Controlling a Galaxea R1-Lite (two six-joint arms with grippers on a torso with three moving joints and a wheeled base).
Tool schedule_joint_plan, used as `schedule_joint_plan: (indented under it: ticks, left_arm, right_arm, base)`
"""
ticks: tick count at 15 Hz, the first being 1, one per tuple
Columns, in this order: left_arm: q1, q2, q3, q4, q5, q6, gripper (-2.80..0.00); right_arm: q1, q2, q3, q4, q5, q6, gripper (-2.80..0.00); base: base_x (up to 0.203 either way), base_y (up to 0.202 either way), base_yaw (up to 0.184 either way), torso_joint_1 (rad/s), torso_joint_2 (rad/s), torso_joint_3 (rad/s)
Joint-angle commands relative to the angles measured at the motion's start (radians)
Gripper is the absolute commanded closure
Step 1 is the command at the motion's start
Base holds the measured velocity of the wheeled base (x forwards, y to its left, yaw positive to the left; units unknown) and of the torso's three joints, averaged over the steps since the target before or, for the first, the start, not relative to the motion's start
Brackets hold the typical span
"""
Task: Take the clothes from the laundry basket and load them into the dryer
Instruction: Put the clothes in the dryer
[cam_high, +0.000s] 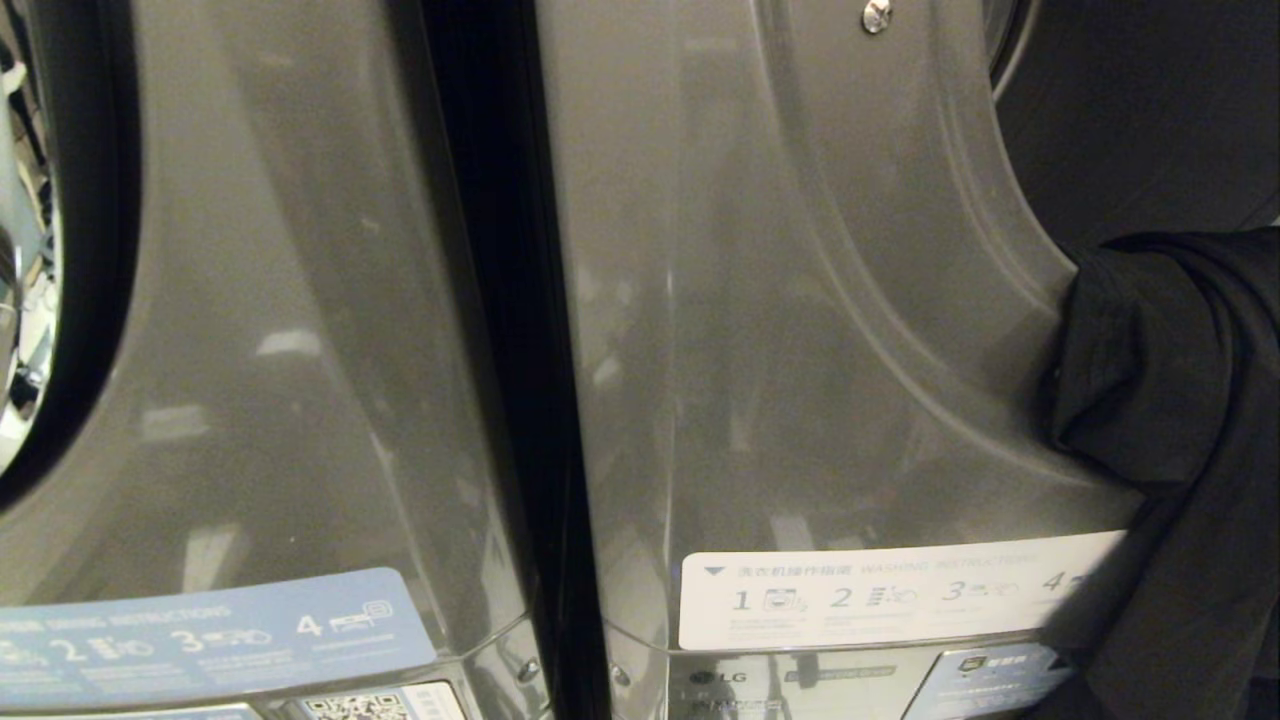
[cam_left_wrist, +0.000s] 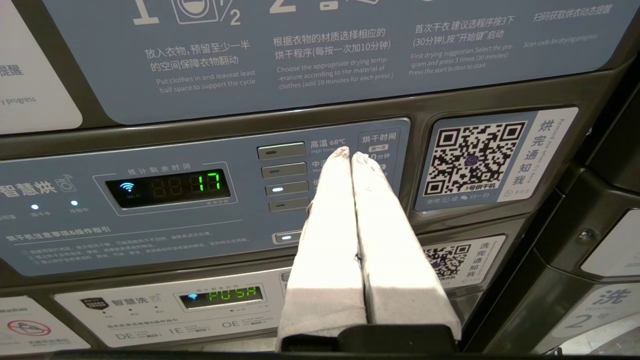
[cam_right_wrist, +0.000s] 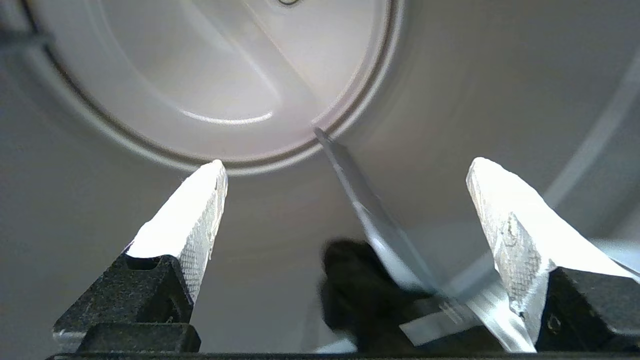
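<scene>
Right gripper (cam_right_wrist: 345, 170) inside the drum of the dryer (cam_right_wrist: 450, 100), jaws spread wide, white fingers (cam_right_wrist: 192, 210) well apart with nothing between them — released, holding no cloth. Just beyond and below the gap between the fingertips, a dark lump of the clothes (cam_right_wrist: 355, 290) lying on the drum wall beside a pale baffle rib (cam_right_wrist: 370, 210), nearer the finger on the rib's side than the other. Farther in, the round back plate of the drum (cam_right_wrist: 210, 80), bare and pale. From the head view, a black garment (cam_high: 1170, 400) draped over the lower lip of the dryer's opening, part in, part hanging down the grey front panel (cam_high: 800, 350) over the white instruction label (cam_high: 880, 595) — long axis running roughly top to bottom, down the front. No right arm seen in that view. Judged from this: the draped garment lies back toward the opening, behind the open fingers rather than ahead of them, so any further tucking calls for withdrawing toward the rim first. Right arm clearly the nearer one. Left gripper (cam_left_wrist: 350, 155) parked well apart, fingers pressed together on nothing, pointing at a lit control panel (cam_left_wrist: 200, 195). Laundry basket nowhere in view.
</scene>
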Motion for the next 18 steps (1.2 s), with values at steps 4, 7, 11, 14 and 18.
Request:
schedule_joint_plan:
  ticks: [4,7,11,14,18]
  left_arm:
    - [0.0,0.0,0.0,0.0,0.0,0.0,0.0]
    - [0.0,0.0,0.0,0.0,0.0,0.0,0.0]
    - [0.0,0.0,0.0,0.0,0.0,0.0,0.0]
    - [0.0,0.0,0.0,0.0,0.0,0.0,0.0]
    - [0.0,0.0,0.0,0.0,0.0,0.0,0.0]
  right_arm:
    - [0.001,-0.385,0.317,0.002,0.069,-0.157,-2.8]
    - [-0.008,-0.595,0.611,0.023,0.127,-0.304,-2.8]
    - [-0.045,-0.677,0.852,0.207,0.15,-0.326,-2.8]
    - [-0.115,-0.581,0.912,0.218,0.149,-0.292,-2.8]
    - [-0.165,-0.522,0.945,0.218,0.151,-0.281,-2.8]
  base:
    - [0.0,0.0,0.0,0.0,0.0,0.0]
    - [0.0,0.0,0.0,0.0,0.0,0.0]
    - [0.0,0.0,0.0,0.0,0.0,0.0]
    - [0.0,0.0,0.0,0.0,0.0,0.0]
    - [0.0,0.0,0.0,0.0,0.0,0.0]
